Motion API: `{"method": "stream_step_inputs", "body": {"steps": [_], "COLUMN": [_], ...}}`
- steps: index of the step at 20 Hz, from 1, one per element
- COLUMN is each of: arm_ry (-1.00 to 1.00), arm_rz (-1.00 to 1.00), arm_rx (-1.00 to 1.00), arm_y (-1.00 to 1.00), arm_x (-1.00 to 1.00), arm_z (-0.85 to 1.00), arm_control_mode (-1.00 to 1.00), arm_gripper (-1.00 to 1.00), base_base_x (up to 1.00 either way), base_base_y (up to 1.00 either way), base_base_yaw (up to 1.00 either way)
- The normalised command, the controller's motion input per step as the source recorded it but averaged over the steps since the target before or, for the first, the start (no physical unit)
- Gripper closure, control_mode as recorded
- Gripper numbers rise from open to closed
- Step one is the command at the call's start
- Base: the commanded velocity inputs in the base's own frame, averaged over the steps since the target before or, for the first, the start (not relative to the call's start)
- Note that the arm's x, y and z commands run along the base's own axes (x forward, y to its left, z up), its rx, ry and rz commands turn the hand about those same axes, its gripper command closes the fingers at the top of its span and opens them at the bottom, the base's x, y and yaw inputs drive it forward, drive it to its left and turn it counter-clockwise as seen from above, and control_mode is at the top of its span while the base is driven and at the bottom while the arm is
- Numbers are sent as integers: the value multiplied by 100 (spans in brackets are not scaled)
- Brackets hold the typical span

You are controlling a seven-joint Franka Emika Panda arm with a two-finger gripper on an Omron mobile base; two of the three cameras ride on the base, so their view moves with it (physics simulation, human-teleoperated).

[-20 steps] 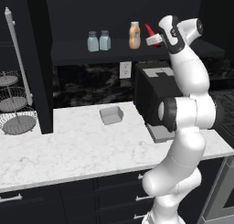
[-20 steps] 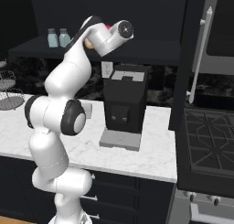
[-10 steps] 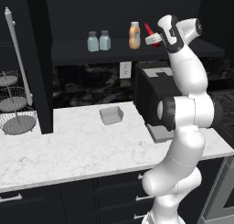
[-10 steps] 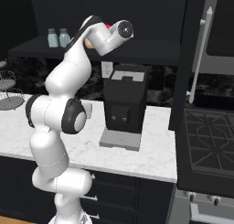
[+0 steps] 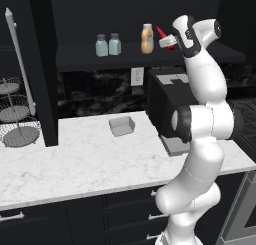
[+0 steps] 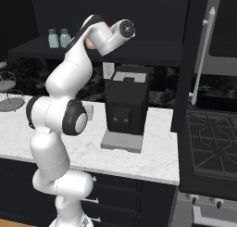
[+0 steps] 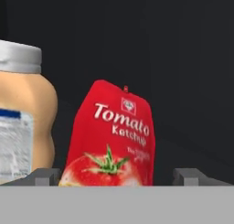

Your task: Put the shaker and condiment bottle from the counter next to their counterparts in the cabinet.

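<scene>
Barely anything's changed since a second ago. Left base view, upper right: the gripper (image 5: 169, 40) hangs at the cabinet (image 5: 150, 53) shelf, condiment bottle (image 5: 163, 36) beside the orange bottle (image 5: 146, 38). Right base view: two shakers (image 6: 59, 38) upper left. Hand view: fingertips (image 7: 45, 176) spread apart, flanking the ketchup bottle's base without touching.

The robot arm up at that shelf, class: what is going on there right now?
The white arm is reaching up to the black cabinet shelf, with its gripper at the red condiment bottle. The hand view shows the ketchup bottle between the two fingers, right beside the taller orange bottle with the white cap; whether it already rests on the shelf cannot be told. Two teal-grey shakers stand side by side further left on the shelf. A small grey tray sits on the marble counter below.
</scene>
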Motion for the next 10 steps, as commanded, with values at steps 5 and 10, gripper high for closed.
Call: {"method": "stream_step_inputs", "body": {"steps": [5, 10], "arm_ry": [0, 0], "arm_rz": [0, 0], "arm_rx": [0, 0], "arm_y": [-3, -4], "arm_x": [0, -2], "arm_z": [24, 22], "arm_control_mode": [-100, -100], "arm_gripper": [-100, -100], "base_base_x": [0, 0], "base_base_y": [0, 0], "base_base_yaw": [0, 0]}}
